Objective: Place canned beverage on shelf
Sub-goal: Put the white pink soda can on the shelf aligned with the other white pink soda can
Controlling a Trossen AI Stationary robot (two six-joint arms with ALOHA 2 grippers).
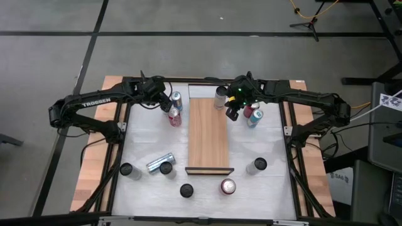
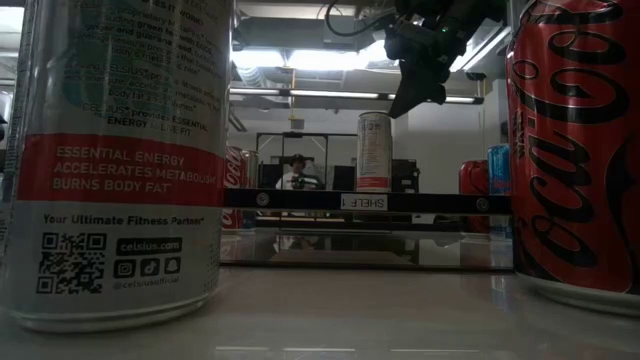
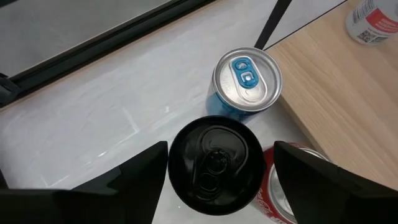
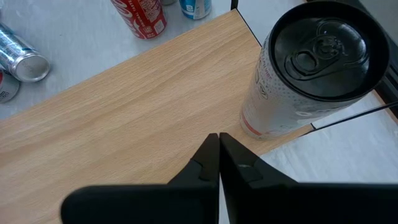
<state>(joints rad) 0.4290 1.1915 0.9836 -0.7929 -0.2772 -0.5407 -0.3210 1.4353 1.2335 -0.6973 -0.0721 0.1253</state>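
Beside the shelf, at its ten o'clock corner, a black-topped can is straddled by the open left gripper, not yet held. One can stands on the shelf's far end. The right gripper is closed, empty. Cans are judged rigid, slippery; mid-body is best gripped. Twelve cans are counted.

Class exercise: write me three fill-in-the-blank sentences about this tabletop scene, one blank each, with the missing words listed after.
1. The white can stands upright on the ____, at its corner.
2. The right gripper, above the shelf, has its fingers ____.
3. The left gripper is open around a can whose top is ____ in colour.

Missing words: shelf; shut; black
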